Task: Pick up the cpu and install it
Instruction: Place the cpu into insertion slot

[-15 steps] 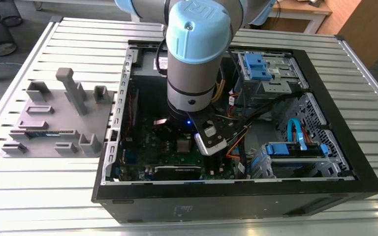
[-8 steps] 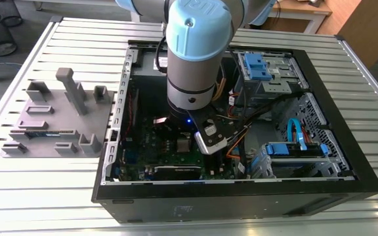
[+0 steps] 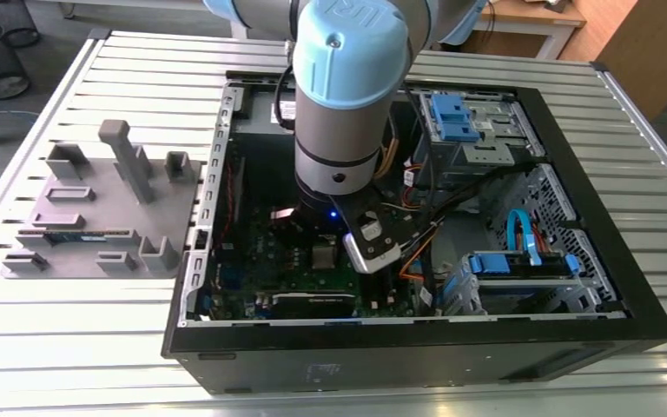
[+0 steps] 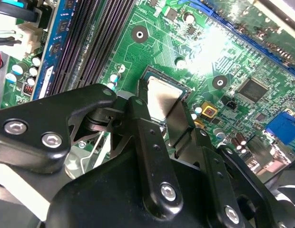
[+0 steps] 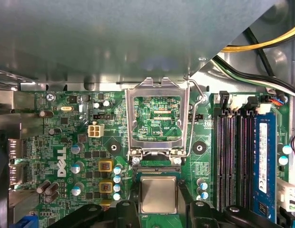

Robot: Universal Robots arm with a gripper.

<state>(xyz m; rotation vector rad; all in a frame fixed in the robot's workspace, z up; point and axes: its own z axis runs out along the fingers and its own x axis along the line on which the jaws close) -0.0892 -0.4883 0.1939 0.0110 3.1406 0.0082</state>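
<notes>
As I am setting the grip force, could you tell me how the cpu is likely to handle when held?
The cpu looks stiff and flat, so it should not flex. Its shiny metal top suggests slickness; the gripper pinches only its sides, so it might slip. Thin, so probably light.

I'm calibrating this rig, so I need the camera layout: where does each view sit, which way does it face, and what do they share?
Exterior view: off the arm, raised, looking down into the open computer case; the arm reaches into it.
First wrist view: on the arm, facing straight down at the motherboard; the gripper grips the cpu.
Second wrist view: on the arm, looking obliquely past the black fingers at the cpu.
Shared: both wrist views show the cpu and the memory slots.
</notes>
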